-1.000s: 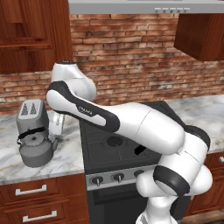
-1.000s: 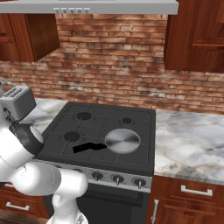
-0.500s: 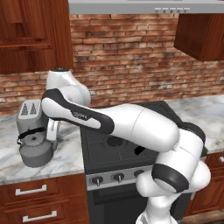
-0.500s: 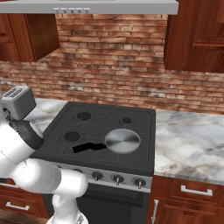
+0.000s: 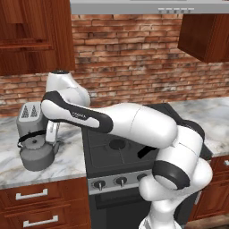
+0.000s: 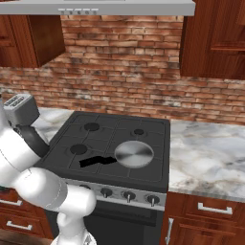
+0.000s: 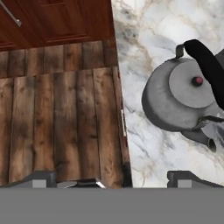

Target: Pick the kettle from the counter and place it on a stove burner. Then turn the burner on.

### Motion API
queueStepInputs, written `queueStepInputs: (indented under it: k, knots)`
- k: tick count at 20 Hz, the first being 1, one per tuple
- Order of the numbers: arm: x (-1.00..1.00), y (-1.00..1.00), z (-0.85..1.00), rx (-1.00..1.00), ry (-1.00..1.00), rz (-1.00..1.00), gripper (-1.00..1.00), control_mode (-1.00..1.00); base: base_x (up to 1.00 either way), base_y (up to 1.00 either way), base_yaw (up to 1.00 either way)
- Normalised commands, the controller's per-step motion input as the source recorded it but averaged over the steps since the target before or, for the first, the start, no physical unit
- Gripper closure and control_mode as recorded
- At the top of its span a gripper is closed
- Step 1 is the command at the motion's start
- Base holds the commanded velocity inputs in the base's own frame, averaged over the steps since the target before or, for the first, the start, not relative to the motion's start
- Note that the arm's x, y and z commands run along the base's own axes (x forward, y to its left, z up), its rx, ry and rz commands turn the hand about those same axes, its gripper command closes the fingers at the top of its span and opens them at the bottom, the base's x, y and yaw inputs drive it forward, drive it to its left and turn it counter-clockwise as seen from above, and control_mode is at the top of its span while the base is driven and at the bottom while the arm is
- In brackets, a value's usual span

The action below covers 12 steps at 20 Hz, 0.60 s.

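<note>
Gripper: the gripper (image 7: 111,180) points down near the bench's front edge, its two tips spread wide apart and holding nothing.
Change: over the last second the arm has swung further left over the bench, toward the kettle (image 5: 38,152); this looks like the approach before a grasp.
Kettle: it stands upright on the bench (image 5: 71,159), left of the stove and in front of the toaster (image 5: 30,117), off to one side of the gripper, not between its tips.
Burner: the stove burner (image 6: 78,149) is bare.

**Kettle, counter and stove burner**

Squat grey metal kettle (image 5: 37,153), upright, lid on, black handle arched overhead, resting on the white marble counter (image 5: 67,166) just left of the stove. Round black stove burner (image 6: 78,149) lies bare, well apart from the kettle.
</note>
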Motion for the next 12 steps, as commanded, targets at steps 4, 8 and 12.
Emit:
queueStepInputs:
  k: [4,8,12]
  knots:
    - [0.29,0.11,0.0,0.0,0.0,0.0,-1.0,-1.0,0.0,0.0,0.0]
    - [0.28,0.12,-0.04,0.0,0.0,0.0,-1.0,-1.0,0.0,0.0,0.0]
    - [0.27,0.14,-0.13,0.0,0.0,0.0,-1.0,-1.0,0.0,0.0,0.0]
